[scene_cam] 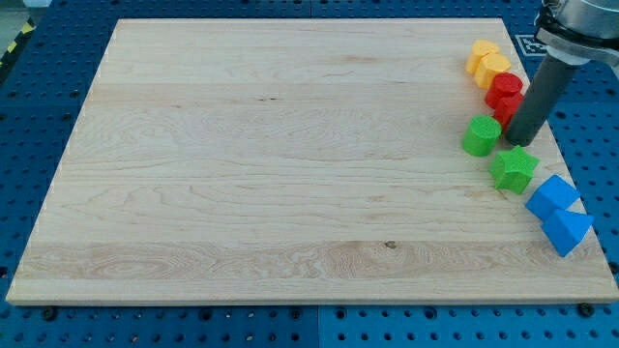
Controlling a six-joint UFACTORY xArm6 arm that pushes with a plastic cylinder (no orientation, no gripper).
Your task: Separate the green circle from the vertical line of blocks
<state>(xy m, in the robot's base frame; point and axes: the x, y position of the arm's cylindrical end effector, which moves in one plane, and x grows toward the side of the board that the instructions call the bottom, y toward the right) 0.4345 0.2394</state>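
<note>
A line of blocks runs down the board's right side. From the top: two yellow blocks [488,65], two red blocks [505,93], the green circle [481,135], a green star [514,169] and two blue blocks [559,213]. The green circle sits slightly left of the line. My tip [519,141] is just right of the green circle, below the red blocks and above the green star. The rod partly hides the lower red block.
The wooden board [290,164] lies on a blue perforated table [39,97]. The blocks lie close to the board's right edge. The arm's body [580,19] shows at the view's top right.
</note>
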